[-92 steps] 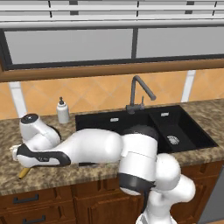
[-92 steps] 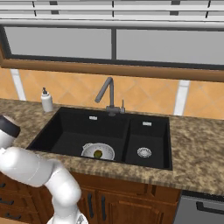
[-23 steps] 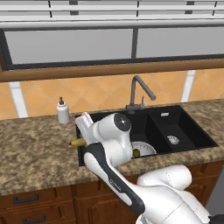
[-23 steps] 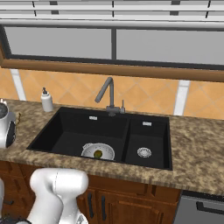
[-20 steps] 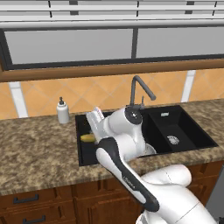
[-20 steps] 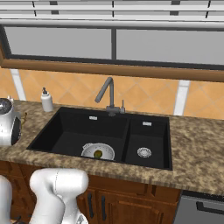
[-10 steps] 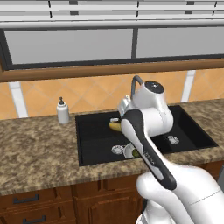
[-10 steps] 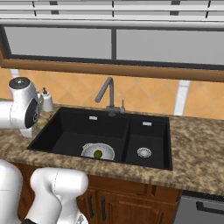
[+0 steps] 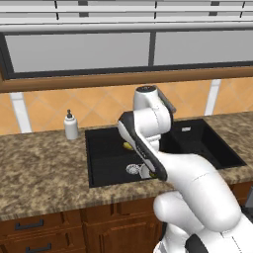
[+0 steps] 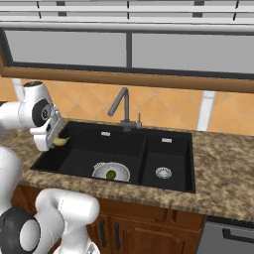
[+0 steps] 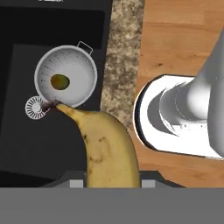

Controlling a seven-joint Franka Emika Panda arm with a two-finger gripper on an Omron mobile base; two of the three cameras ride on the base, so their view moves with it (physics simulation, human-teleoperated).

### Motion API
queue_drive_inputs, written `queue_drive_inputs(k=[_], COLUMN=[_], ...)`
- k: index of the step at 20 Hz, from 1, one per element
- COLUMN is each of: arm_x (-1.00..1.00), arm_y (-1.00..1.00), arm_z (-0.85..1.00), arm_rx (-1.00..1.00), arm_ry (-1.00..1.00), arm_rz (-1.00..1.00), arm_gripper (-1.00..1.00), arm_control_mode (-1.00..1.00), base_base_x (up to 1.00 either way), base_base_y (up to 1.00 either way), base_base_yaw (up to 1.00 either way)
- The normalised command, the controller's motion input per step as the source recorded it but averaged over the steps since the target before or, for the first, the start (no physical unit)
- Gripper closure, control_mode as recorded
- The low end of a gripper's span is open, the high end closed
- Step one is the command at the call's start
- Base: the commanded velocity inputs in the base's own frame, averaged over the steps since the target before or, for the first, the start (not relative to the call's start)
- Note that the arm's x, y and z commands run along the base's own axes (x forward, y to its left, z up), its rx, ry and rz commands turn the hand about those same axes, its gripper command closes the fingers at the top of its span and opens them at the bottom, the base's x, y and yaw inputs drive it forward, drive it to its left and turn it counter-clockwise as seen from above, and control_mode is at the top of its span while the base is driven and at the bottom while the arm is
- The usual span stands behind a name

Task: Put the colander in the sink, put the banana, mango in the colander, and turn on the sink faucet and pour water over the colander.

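Observation:
My gripper [image 10: 55, 141] is shut on the banana [image 11: 107, 148], a yellow fruit with dark ends, and holds it above the left edge of the black sink [image 10: 82, 158]. The banana [image 10: 61, 142] pokes out from the hand toward the basin; a bit of it [image 9: 127, 146] also peeks past the arm. Down in the left basin sits the white-grey colander [image 10: 111, 172] with the olive-green mango [image 10: 111, 174] inside. From the hand, the colander [image 11: 65, 82] and mango [image 11: 60, 81] lie below the banana's tip. The dark gooseneck faucet [image 10: 121, 106] stands behind the sink, with no water running.
A silver drain [image 11: 36, 107] lies beside the colander, and another drain [image 10: 163, 172] sits in the small right basin. A white soap dispenser [image 9: 71, 126] stands on the granite counter [image 9: 39, 173] left of the sink. Wooden cabinet fronts [image 11: 175, 35] run below.
The arm has swung from the counter left of the sink toward the basin, carrying the banana with it. Colander and mango have stayed where they were.

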Motion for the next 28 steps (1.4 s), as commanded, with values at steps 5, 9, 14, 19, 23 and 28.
queue_drive_inputs(k=[5,9,14,19,23,28], arm_x=[0.53,0.47,0.23,0.05,0.07,0.36], arm_y=[-0.43,-0.42,-0.42,-0.39,-0.33,-0.26], arm_z=[-0.27,-0.6,-0.66,-0.71,-0.54,-0.14], arm_rx=[-0.15,-0.13,-0.04,-0.04,-0.02,-0.02], arm_ry=[0.04,0.01,0.0,0.08,0.29,0.33], arm_rz=[0.04,0.22,0.22,0.17,0.08,0.03], arm_gripper=[1.0,1.0,1.0,1.0,1.0,1.0], arm_control_mode=[-1.0,-1.0,-1.0,-1.0,-1.0,-1.0], base_base_x=[0.0,0.0,0.0,0.0,0.0,0.0], base_base_y=[0.0,0.0,0.0,0.0,0.0,0.0], base_base_yaw=[0.0,0.0,0.0,0.0,0.0,0.0])
